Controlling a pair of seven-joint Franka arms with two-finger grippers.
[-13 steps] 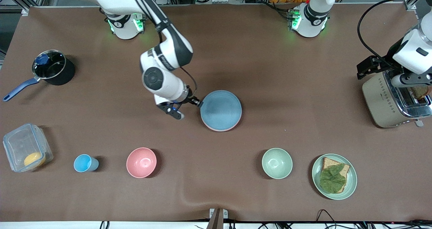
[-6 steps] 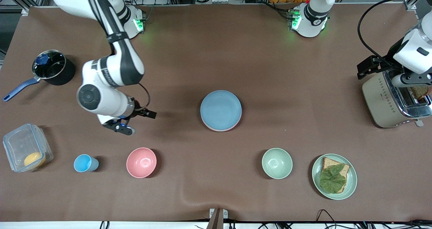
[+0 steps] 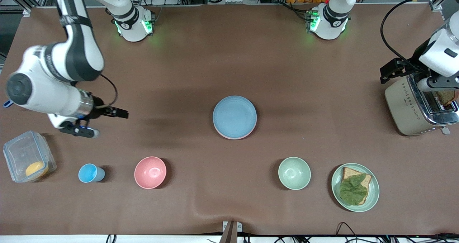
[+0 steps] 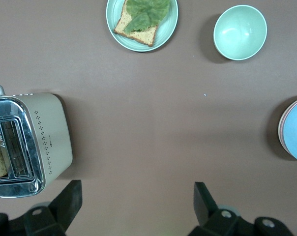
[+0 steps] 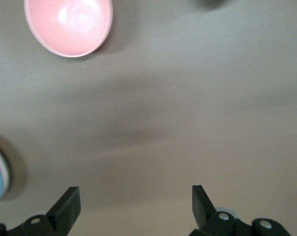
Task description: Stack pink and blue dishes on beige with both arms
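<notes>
Plates stacked at table centre; both grippers empty and clear of the stack.

Table (image 3: pixel 229 56) carries a toaster (image 3: pixel 412 106) at the left arm's end, with the left gripper (image 4: pixel 133 206) above it, jaws released. Right gripper (image 3: pixel 107 112) hangs over bare table at the right arm's end, jaws spread, holding nothing. Blue plate (image 3: pixel 235 116) lies on top of the stack at centre; a pink plate (image 3: pixel 229 137) rim shows beneath it; beige plate cannot be seen. Nearer the camera stand a sandwich plate (image 3: pixel 355 187), pink bowl (image 3: pixel 150 172), green bowl (image 3: pixel 294 173) and cup (image 3: pixel 90 173).
</notes>
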